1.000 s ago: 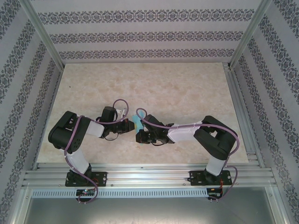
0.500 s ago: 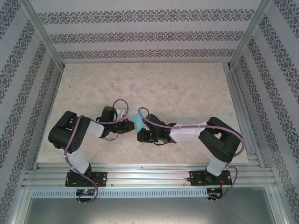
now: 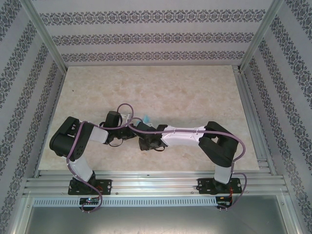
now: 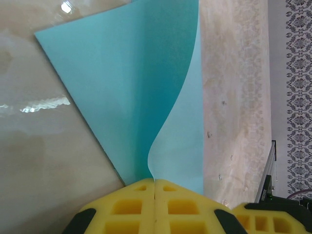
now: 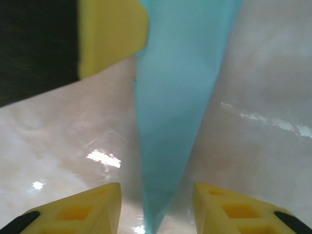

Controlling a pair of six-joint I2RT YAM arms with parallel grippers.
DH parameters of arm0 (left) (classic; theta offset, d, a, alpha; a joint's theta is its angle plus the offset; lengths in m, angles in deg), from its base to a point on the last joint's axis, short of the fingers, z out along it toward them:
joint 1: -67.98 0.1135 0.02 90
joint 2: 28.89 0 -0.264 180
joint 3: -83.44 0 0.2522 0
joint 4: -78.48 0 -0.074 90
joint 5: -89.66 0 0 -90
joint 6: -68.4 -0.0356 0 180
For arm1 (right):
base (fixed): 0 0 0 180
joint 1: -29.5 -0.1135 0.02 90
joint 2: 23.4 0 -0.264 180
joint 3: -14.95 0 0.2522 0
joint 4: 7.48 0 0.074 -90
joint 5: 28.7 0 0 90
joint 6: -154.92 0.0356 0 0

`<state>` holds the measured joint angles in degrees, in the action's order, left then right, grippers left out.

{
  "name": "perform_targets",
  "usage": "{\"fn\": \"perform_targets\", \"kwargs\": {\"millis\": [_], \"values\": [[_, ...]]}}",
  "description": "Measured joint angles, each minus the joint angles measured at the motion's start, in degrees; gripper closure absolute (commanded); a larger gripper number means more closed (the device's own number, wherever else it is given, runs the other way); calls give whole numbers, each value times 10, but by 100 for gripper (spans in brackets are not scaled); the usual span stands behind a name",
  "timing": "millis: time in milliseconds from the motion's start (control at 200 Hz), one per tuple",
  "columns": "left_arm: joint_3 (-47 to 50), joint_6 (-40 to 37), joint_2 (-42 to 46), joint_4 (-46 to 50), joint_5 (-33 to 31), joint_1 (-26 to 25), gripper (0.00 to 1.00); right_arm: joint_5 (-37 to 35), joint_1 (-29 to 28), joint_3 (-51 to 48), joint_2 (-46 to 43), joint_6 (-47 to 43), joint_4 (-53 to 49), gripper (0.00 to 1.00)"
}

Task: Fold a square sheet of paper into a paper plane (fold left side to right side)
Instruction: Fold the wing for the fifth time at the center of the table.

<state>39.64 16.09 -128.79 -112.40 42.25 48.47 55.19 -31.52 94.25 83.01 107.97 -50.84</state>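
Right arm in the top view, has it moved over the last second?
Yes. The right arm has swung left: its elbow, earlier right of its bolted base, now sits directly above it.

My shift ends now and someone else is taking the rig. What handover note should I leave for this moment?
Left gripper: shut on the turquoise paper, pinching it where two layers meet.
Right gripper: open, fingers either side of the paper's pointed end, not gripping.
Paper: mid-table, between the two wrists.
Done: partly folded; one layer curls loose, not pressed flat.
Left: crease the layers down and finish the plane.
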Motion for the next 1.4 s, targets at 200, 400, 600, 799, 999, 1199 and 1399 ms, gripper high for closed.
{"fn": "perform_targets", "kwargs": {"millis": [200, 400, 600, 799, 999, 1199, 1399], "values": [[0, 0, 0, 0, 0, 0, 100, -12, 0, 15, 15, -6, -26, 61], [0, -2, 0, 0, 0, 0, 100, -14, 0, 19, 20, -8, -37, 64], [0, -7, 3, 5, -3, 1, 100, -18, 0, 28, 27, -12, -52, 69], [0, -13, 9, 18, -6, 8, 100, -25, -1, 42, 36, -14, -70, 73], [0, -15, 10, 21, -7, 8, 100, -31, -5, 51, 41, -21, -81, 73], [0, -15, 10, 20, -7, 8, 100, -26, -5, 51, 41, -41, -76, 65], [0, -14, 10, 20, -6, 10, 100, -23, -8, 52, 40, -58, -73, 59]]}}
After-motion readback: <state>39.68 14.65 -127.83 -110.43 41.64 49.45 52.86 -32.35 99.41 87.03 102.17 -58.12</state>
